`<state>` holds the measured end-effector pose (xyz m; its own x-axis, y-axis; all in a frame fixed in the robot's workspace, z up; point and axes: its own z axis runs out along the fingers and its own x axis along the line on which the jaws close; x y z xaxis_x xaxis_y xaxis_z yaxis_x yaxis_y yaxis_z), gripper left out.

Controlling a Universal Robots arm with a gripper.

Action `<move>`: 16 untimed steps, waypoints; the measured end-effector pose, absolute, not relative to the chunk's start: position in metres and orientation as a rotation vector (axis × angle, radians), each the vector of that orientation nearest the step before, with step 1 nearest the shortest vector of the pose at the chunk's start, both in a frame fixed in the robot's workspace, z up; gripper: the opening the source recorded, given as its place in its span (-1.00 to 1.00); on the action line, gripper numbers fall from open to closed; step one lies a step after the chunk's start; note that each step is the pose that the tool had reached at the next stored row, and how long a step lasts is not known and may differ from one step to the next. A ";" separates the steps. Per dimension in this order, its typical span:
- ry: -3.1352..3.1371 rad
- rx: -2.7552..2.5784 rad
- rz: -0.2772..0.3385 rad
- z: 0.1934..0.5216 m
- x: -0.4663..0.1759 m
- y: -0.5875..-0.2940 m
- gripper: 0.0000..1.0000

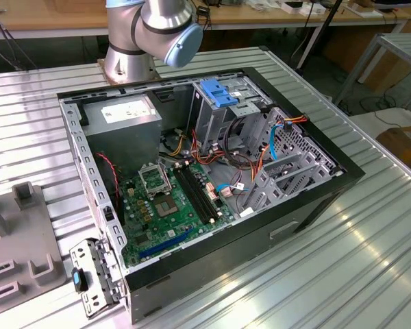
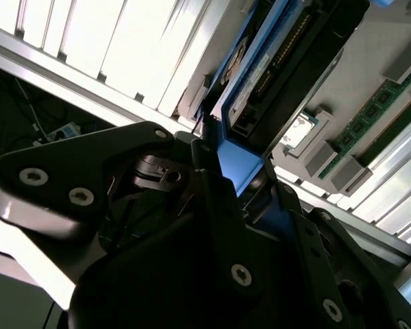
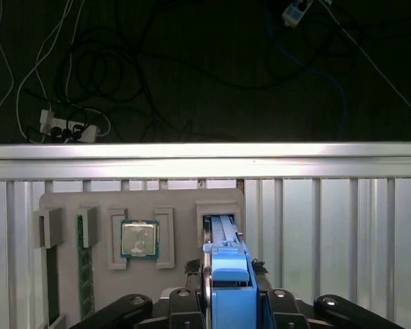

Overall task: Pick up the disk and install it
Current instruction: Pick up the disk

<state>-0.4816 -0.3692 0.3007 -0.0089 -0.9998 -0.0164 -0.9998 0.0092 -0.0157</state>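
Exterior view first: a big shiny metal table [image 1: 356, 274] fills most of the picture. An open computer case [image 1: 298, 229] lies on it in the middle. The robot arm [image 1: 154, 27] stands at the top, behind the case. A grey tray [image 1: 24, 240] sits at the exterior view's lower left. It is well apart from the drive bay [image 1: 219, 116] in the upper middle of the case.

In both wrist views the gripper [image 3: 229, 305] is squeezed tight onto the disk [image 3: 229, 274]. The disk stands on its thin edge, with its far end at a slot in the grey tray. I cannot tell if it is all the way out of the slot. A small square chip [image 3: 138, 238] and green memory sticks [image 3: 84, 264] rest in the tray near it.

I think the disk could slip, because the grip is on a thin, smooth frame. If it tips, it could catch on the slot wall and drag the tray. Loose wires [image 1: 216, 159] in the case could snag it near the bay.
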 end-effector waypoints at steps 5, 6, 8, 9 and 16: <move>2.216 -2.196 0.001 0.309 -0.482 -0.369 -0.25; 2.216 -2.196 0.001 0.310 -0.482 -0.369 -0.25; 2.216 -2.196 0.001 0.317 -0.482 -0.369 -0.25; 2.216 -2.196 0.001 0.322 -0.482 -0.369 -0.25; 2.216 -2.196 0.001 0.351 -0.482 -0.369 -0.25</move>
<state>-0.4816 -0.3692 0.3509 -0.0090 -0.9998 -0.0162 -0.9998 0.0092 -0.0153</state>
